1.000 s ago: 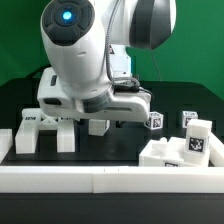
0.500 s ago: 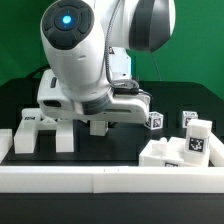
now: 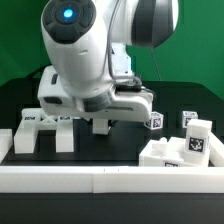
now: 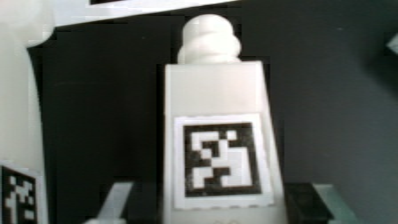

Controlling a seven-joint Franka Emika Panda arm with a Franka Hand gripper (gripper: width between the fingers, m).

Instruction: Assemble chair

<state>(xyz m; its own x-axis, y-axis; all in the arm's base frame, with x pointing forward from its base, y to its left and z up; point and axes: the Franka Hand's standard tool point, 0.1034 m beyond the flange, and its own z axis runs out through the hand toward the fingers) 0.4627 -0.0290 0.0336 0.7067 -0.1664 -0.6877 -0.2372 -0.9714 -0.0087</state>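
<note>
My gripper (image 4: 221, 203) pinches the leg block (image 4: 214, 110) by the sides of its tagged end, low over the black table (image 3: 120, 150) mid-scene (the arm (image 3: 75, 50) partly hides it from outside); I'd lift straight, keeping the knobbed end (image 4: 210, 40) unsnagged and the block square.

no legible text, numbers, brands; only black-white square tag (image 4: 221, 155) on leg block (image 4: 214, 95); similar tags (image 3: 196, 143) on white parts (image 3: 160, 155), exterior view's right

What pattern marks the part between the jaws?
A black-and-white square tag on the chair part, clearest in wrist view.
</note>
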